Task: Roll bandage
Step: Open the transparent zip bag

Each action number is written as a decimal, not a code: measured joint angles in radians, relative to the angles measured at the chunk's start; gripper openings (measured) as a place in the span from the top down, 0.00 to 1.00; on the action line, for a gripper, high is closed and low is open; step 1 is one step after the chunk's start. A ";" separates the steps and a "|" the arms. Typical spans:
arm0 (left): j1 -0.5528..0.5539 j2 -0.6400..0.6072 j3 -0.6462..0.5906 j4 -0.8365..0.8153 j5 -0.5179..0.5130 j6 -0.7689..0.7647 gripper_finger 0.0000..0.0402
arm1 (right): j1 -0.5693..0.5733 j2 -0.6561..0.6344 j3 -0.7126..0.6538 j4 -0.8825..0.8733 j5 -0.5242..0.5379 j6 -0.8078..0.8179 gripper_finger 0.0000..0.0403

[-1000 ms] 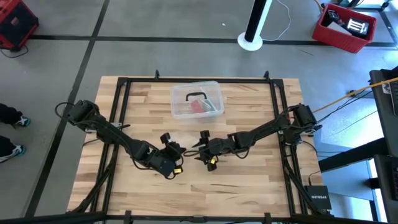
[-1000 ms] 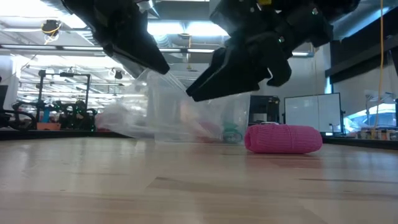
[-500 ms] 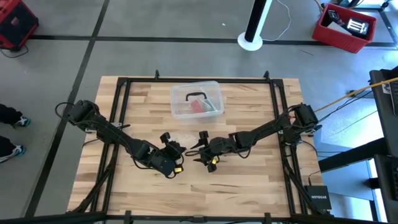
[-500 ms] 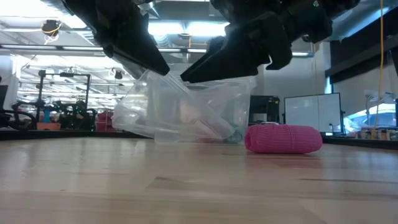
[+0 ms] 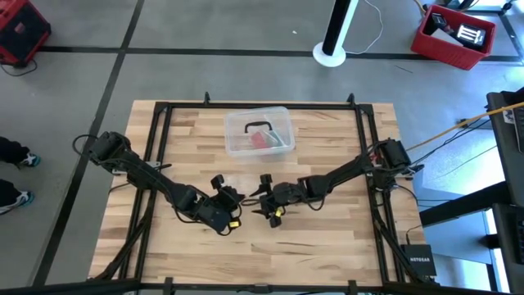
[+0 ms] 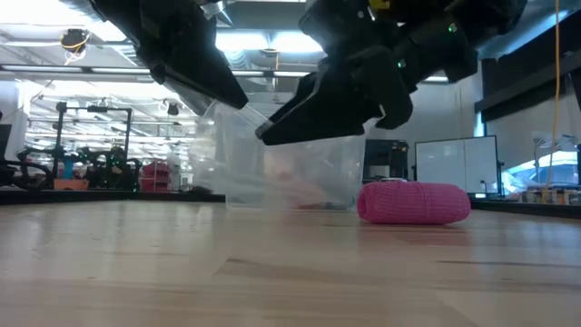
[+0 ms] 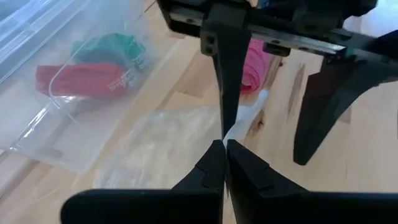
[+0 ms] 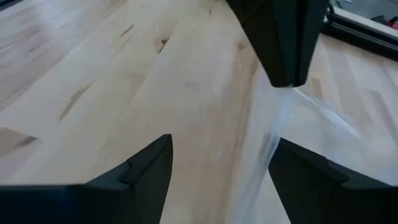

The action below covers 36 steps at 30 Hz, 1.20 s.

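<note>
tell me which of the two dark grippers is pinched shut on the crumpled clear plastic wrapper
The left gripper: its fingers meet on the crumpled clear plastic wrapper. The right gripper stands open, holding nothing.

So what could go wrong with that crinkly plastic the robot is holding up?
The left gripper is shut on just an edge of the clear wrapper, so it might slip out. The right gripper is open close by and could miss or snag it. The pink bandage roll lies loose nearby and could get knocked away.

Bandage [image 7: 254,60] half hidden (behind right gripper [image 7: 273,81]); box contents blurred
</note>
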 joint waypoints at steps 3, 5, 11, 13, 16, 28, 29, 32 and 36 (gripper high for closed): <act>0.000 0.000 0.000 -0.003 0.000 -0.007 1.00 | 0.020 -0.011 0.000 -0.016 0.063 -0.009 0.37; 0.000 0.000 0.000 -0.007 0.000 -0.007 1.00 | 0.031 -0.030 0.000 -0.024 0.103 -0.032 0.37; 0.001 0.000 0.000 -0.007 0.000 -0.008 1.00 | 0.048 -0.066 0.002 -0.039 0.125 -0.013 0.37; 0.001 0.000 0.000 -0.007 0.000 -0.008 1.00 | 0.054 -0.066 0.002 -0.044 0.120 -0.004 0.37; 0.001 0.000 0.000 -0.006 0.000 -0.009 1.00 | 0.052 -0.055 0.002 -0.062 0.120 0.003 0.37; 0.001 0.000 0.000 -0.003 0.000 -0.008 1.00 | 0.055 -0.016 0.000 -0.064 0.148 -0.009 0.37; 0.001 0.000 0.000 -0.005 0.000 -0.008 1.00 | 0.059 -0.027 0.000 -0.065 0.151 -0.017 0.37; 0.001 0.000 0.000 -0.006 0.000 -0.008 1.00 | 0.060 -0.058 0.001 -0.100 0.185 -0.044 0.37; 0.001 0.000 0.000 -0.006 0.000 -0.008 1.00 | 0.057 -0.068 0.001 -0.110 0.178 -0.048 0.37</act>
